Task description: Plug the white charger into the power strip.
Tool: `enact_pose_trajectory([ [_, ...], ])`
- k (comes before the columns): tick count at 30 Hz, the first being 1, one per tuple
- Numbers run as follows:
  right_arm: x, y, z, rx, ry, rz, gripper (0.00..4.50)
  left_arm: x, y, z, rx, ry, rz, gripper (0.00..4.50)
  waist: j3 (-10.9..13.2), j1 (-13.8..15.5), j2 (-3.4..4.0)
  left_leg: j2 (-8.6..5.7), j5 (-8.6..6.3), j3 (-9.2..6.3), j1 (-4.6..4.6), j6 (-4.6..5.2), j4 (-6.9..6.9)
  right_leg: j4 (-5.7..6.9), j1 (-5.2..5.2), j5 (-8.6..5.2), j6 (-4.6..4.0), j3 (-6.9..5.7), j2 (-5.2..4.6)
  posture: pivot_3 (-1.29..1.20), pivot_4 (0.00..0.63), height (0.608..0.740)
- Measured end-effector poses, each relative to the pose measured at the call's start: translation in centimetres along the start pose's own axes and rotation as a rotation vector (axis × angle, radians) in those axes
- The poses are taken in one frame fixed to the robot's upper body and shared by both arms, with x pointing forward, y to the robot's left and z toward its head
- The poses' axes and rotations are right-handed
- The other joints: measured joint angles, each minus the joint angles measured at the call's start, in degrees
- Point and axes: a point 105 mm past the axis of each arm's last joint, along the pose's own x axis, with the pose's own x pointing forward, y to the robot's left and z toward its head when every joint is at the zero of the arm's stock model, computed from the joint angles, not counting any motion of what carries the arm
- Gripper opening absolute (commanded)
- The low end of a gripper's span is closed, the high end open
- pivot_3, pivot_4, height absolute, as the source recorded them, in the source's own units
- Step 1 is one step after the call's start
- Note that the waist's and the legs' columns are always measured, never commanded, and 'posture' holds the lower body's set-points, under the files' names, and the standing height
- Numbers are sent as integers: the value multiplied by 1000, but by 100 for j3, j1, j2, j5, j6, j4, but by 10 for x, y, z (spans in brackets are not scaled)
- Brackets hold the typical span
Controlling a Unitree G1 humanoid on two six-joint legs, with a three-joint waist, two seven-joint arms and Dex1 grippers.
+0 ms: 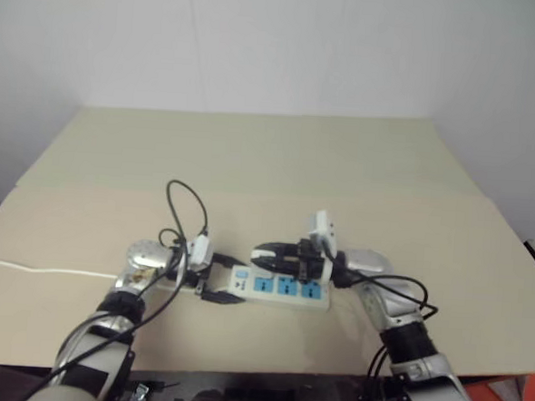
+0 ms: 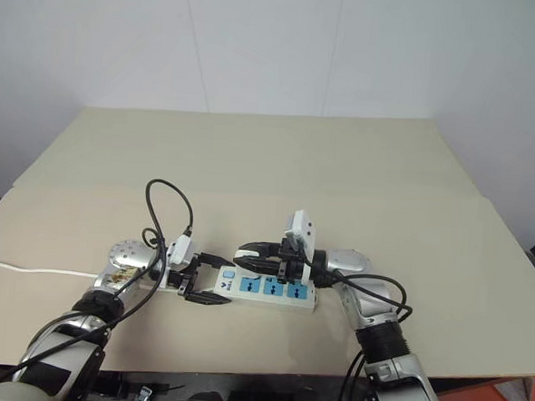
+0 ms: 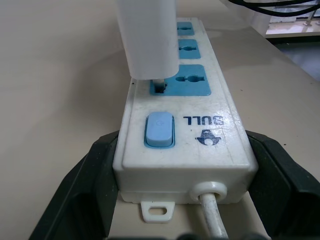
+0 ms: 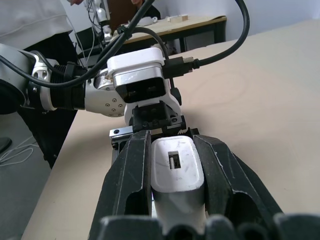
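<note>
Counting one long white plastic power strip [image 3: 182, 135] with three blue sockets on the beige surface [image 1: 270, 164]: my left claw [image 3: 182, 200] clamps its left end, my right claw [image 4: 175, 185] pinches one small white rounded charger [image 4: 176, 170] over the leftmost socket.

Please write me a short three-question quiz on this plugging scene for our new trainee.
1. True or false: the left gripper clamps the switch end of the long white plastic power strip.
2. What does the right gripper hold? A) small white rounded charger block B) thin white cord C) nothing
3. Which socket is the charger meeting, counted from the blue switch?

Key: 1 true; 2 A; 3 the first.
</note>
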Motion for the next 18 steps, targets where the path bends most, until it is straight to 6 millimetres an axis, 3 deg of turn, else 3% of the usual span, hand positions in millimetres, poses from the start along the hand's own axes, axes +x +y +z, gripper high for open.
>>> enact_pose_trajectory([
  [18,-5,-1,-4,-29,-32,-41,1147,0,0,0,2,3,0,3267,0,0,0,0,0,0,1,0,0,-1,2,-1,1,0,0,0,150,740],
])
